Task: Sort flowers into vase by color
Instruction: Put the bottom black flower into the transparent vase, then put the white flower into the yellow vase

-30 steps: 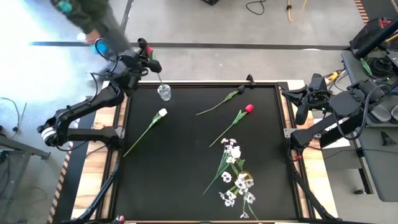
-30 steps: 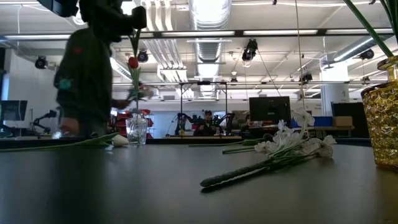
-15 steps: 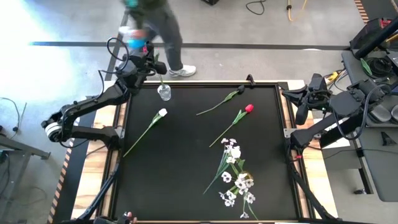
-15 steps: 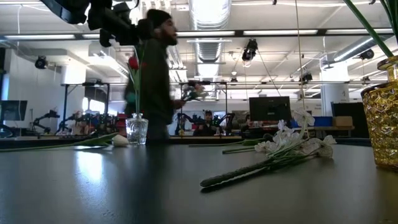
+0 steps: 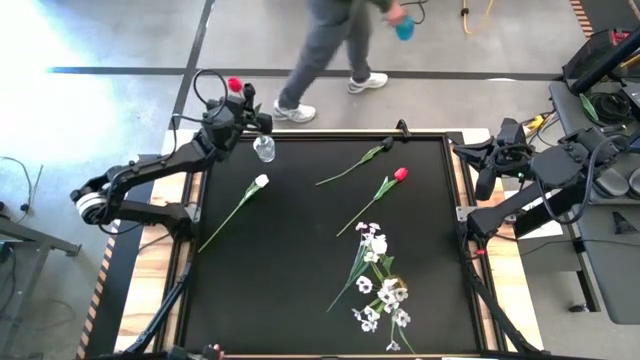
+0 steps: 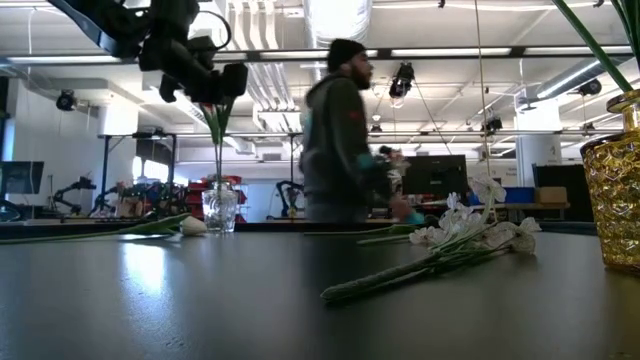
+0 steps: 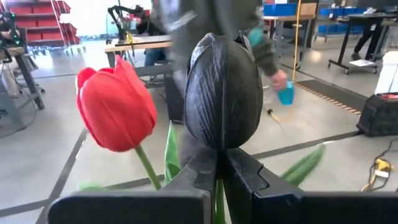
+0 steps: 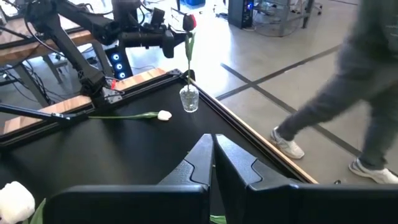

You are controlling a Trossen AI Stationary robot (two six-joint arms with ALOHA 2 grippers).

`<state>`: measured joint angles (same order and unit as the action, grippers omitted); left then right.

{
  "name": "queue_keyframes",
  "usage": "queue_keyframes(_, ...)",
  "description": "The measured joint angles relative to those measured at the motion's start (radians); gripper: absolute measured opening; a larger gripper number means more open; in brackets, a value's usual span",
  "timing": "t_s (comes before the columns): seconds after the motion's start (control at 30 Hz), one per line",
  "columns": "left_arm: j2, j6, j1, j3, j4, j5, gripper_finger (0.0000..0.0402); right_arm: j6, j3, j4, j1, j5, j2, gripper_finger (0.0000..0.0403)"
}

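A small clear glass vase [image 5: 264, 150] stands near the table's far left corner with a red tulip [image 7: 115, 112] upright in it. My left gripper [image 5: 257, 117] hovers over the vase, shut on a dark tulip [image 7: 224, 93] beside the red one. A white tulip [image 5: 260, 182], a dark tulip [image 5: 352, 164], a red tulip [image 5: 399, 174] and sprays of white blossoms [image 5: 378, 280] lie flat on the black mat. My right gripper [image 8: 212, 155] waits shut at the table's right edge [image 5: 486, 165]. My left gripper pinches the dark tulip's stem [image 7: 217, 198] between its two fingers, right under the flower head. The fingers come in roughly level from the table's left, across the stem. The flower stands upright, its stem [image 6: 218, 150] running down into the glass vase [image 6: 220, 210].
A gold textured vase [image 6: 615, 180] with green stems stands close to the low camera at the table's near side. A person [image 5: 330, 40] walks on the floor beyond the far edge. The mat's near left part is bare.
My left gripper has moved down and a little toward the table's right, over the glass vase, staying shut; the dark tulip has come down with it, next to the red one. The person behind the far edge has walked from left to right.
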<state>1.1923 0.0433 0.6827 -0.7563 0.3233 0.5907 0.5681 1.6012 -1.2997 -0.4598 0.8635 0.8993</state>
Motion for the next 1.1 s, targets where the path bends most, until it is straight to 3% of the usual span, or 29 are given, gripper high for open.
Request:
queue_keyframes(0.23,-0.01,-0.007,-0.006,-0.004,-0.075,-0.039,0.0037,0.0,0.0,0.0,0.0,0.0,0.0,0.0009)
queue_keyframes(0.47,-0.015,-0.004,-0.013,-0.103,-0.299,-0.123,0.0099,0.0,0.0,0.0,0.0,-0.002,0.008,0.0009)
queue_keyframes(0.7,-0.016,-0.004,-0.063,-0.211,-0.472,-0.131,0.0147,-0.002,0.0,0.0,0.0,-0.007,0.014,0.0009)
queue_keyframes(1.1,-0.017,0.114,-0.255,-0.31,-0.719,-0.164,0.0161,-0.002,0.0,-0.001,0.0,-0.009,0.014,0.0009)
